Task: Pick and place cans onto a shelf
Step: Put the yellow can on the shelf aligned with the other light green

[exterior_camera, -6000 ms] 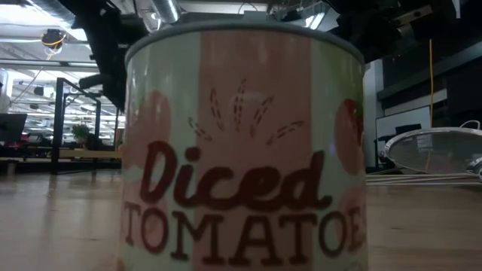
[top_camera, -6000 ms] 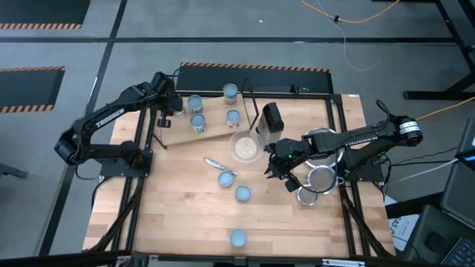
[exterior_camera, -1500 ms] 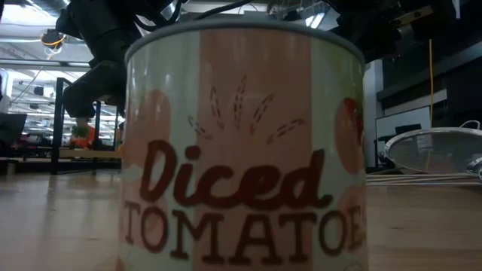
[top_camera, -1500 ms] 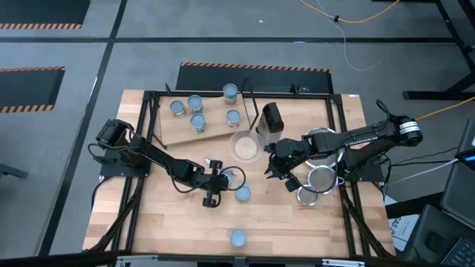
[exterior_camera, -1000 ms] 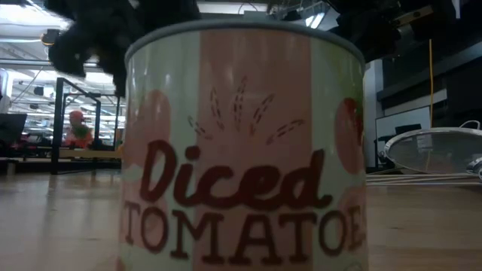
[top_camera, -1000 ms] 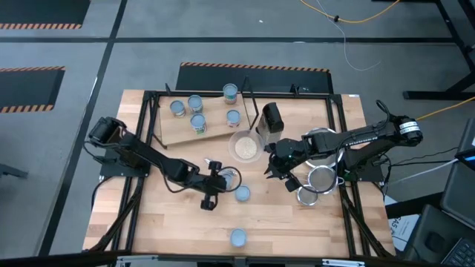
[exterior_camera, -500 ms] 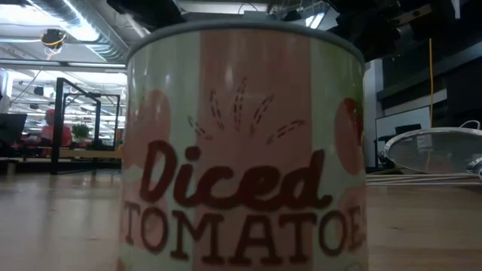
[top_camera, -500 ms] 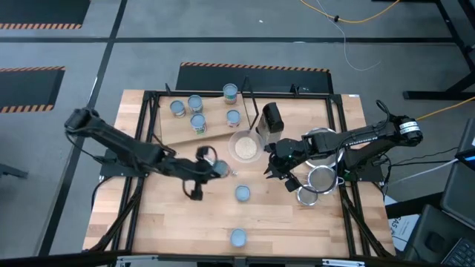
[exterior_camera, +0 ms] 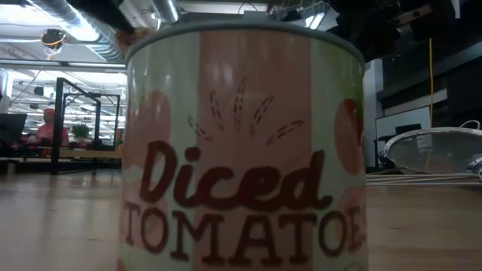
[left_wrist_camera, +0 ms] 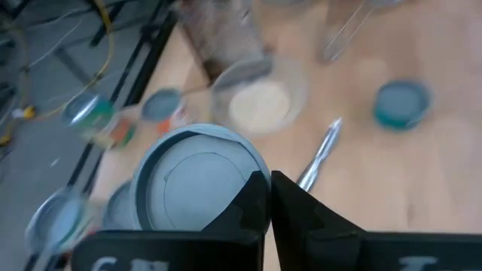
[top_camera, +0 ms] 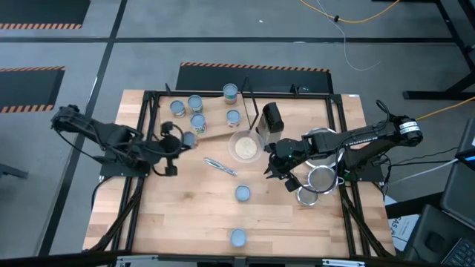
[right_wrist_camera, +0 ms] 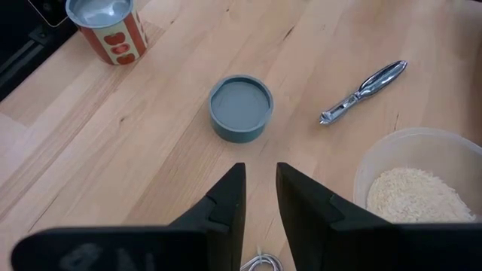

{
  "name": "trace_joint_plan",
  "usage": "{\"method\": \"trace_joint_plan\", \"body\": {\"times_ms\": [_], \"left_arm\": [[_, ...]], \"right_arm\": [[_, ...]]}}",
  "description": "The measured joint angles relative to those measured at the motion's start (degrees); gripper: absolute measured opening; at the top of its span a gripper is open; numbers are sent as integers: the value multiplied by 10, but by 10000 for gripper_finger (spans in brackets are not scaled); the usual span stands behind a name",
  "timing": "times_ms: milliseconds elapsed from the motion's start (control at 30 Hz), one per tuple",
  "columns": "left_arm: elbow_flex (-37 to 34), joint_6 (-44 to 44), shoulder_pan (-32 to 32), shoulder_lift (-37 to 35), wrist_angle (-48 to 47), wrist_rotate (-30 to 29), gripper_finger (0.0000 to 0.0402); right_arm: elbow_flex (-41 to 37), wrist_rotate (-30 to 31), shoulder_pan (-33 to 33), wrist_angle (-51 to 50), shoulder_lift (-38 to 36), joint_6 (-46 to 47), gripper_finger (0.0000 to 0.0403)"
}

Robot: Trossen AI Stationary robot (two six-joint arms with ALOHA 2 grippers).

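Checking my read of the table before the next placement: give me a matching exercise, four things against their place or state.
1. left gripper
2. right gripper
3. whitish bowl
4. Diced Tomatoes can

A. near the table's front edge
B. fingers apart, empty, beside the strainers
C. holds pale grains
D. fingers shut on a can at the shelf's front edge

Pairs: 1-D, 2-B, 3-C, 4-A.
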Motion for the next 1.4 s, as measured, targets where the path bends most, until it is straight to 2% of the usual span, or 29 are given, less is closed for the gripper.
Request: {"method": "trace_joint_plan", "body": {"times_ms": [333,500,800,1033,1267,1400], "left_arm": [[0,-37,47,-52,-174,-24,3],[0,-12,93,-52,-178,-19,3],[-11,48,184,-44,-170,24,2],[-99,140,264,-43,-89,108,2],[-95,207,358,-24,-64,170,2],[-98,237,416,-21,-26,252,2]], "right_arm": [[0,0,0,5,0,-2,80],[0,0,0,13,0,-11,80],[0,0,0,13,0,-13,80],[0,0,0,12,0,-13,81],[0,0,0,12,0,-13,81],[0,0,0,12,0,-13,81]]}}
